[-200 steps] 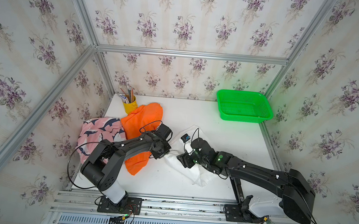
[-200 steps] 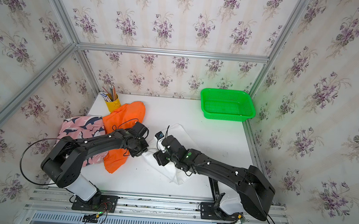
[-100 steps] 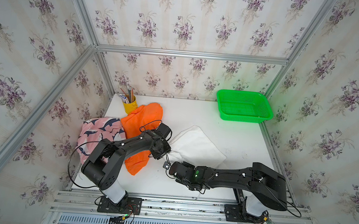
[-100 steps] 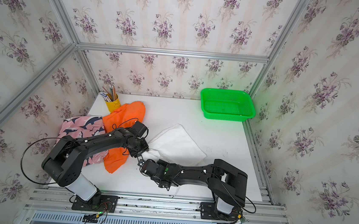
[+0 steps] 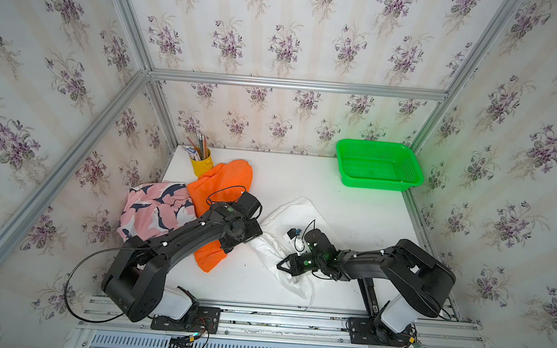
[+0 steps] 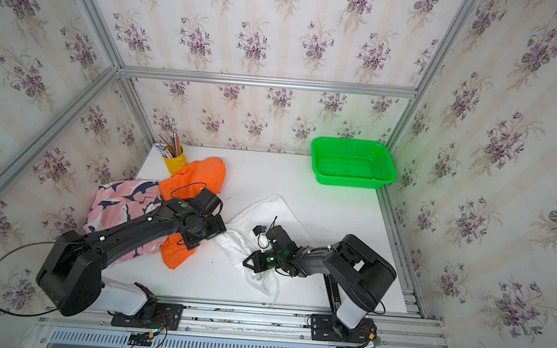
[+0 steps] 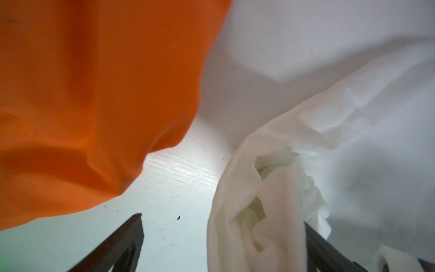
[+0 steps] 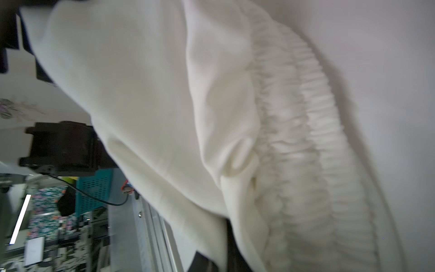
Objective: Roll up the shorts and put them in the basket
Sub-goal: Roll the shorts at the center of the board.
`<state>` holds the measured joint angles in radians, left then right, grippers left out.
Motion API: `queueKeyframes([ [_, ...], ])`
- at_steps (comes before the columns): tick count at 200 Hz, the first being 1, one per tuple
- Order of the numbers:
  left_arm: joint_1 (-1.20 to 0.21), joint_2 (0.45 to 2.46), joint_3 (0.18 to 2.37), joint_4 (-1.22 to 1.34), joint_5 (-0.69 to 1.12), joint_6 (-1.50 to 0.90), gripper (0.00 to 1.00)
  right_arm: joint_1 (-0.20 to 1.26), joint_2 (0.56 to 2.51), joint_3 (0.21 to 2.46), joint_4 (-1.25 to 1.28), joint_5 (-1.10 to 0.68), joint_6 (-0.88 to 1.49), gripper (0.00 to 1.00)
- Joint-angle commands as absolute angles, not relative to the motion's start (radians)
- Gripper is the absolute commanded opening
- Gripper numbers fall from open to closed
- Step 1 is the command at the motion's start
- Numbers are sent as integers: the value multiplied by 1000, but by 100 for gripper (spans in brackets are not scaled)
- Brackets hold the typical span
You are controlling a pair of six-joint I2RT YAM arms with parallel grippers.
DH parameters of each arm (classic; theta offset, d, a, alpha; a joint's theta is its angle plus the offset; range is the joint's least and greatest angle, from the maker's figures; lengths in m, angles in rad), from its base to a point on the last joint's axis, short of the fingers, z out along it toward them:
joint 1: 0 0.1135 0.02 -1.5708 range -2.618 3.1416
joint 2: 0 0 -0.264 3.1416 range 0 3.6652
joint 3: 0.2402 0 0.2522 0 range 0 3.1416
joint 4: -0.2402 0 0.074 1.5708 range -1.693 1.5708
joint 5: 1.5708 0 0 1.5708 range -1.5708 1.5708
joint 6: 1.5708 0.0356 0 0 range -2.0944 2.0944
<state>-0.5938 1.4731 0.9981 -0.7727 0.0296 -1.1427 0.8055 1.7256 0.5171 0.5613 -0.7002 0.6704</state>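
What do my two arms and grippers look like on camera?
The left arm and right arm are black, boxy links on white bases. The left one carries a long black cable loop, and each shows a green light near the wrist. The left gripper has dark tapering fingers. The right gripper is black too.

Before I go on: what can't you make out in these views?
- Left gripper: hidden beneath the left arm in both top views. Only its fingertips show in the left wrist view.
- Right gripper: fingertips buried in the white shorts in the right wrist view, which is blurred.
- Pink shorts and orange shorts: partly covered by the left arm in both top views.
- Cup: contents too small to identify.
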Motion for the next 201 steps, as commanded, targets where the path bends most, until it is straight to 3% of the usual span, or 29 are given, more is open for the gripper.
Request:
queueKeyframes([
  [1,-646,1544,1064,-784,11,-1119,95,758,1761,523,578,-848,806,0],
  [20,-678,1629,1117,-765,5,-1109,93,721,1765,529,527,-871,791,0],
  [32,-681,1691,1134,-744,7,-1094,83,711,1749,535,471,-872,759,0],
  [40,-679,1734,1148,-733,5,-1077,70,712,1726,548,388,-843,705,0],
  [60,-667,1834,1180,-692,22,-1025,41,715,1611,587,148,-662,558,15],
  [83,-652,1928,1217,-670,85,-970,24,744,1454,665,-125,-368,427,37],
  [99,-648,1967,1231,-661,120,-952,23,818,1370,740,-272,-126,351,50],
  [130,-641,2001,1239,-656,156,-927,23,1061,1353,859,-411,318,231,61],
  [170,-625,1996,1218,-650,175,-920,24,1275,1565,977,-478,534,167,86],
  [201,-614,1985,1201,-645,191,-919,25,1315,1775,1033,-503,681,161,88],
])
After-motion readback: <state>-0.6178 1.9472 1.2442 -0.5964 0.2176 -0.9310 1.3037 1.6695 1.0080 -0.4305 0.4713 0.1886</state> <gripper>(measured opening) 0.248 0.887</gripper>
